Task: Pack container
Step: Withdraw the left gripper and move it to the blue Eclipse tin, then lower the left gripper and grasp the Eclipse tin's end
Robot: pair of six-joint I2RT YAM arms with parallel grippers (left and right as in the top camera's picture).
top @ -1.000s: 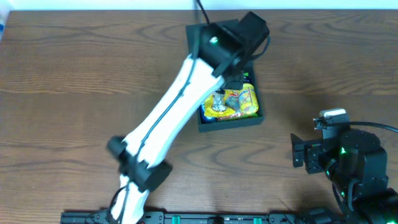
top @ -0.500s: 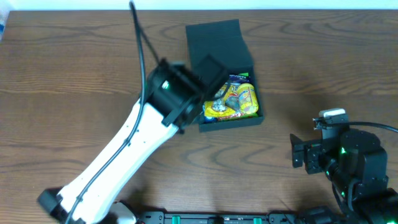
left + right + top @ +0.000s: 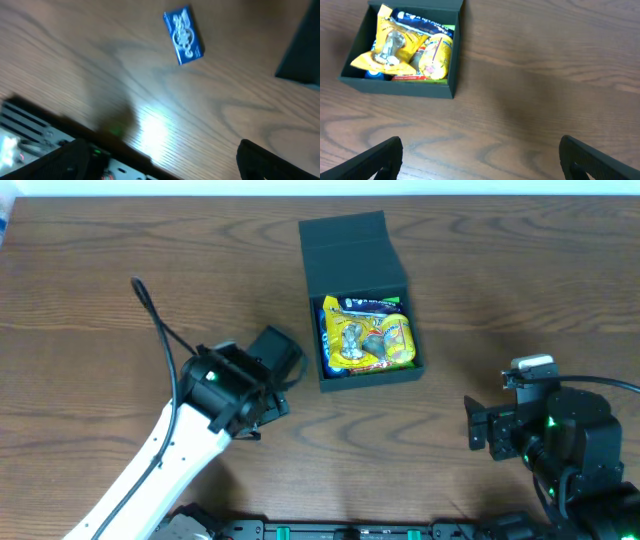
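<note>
Overhead, the container [image 3: 370, 377] lies open with snack packets [image 3: 367, 340] inside; left claw [image 3: 161, 152] and right claw [image 3: 480, 156] are spread, empty, above the table [image 3: 100, 300].

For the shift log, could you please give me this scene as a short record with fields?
box: open, lid folded back
contents: yellow packets, others beneath
loose: blue packet on table, outside box
left pincer: open, empty, left of box
right pincer: open, empty, apart from box
</note>
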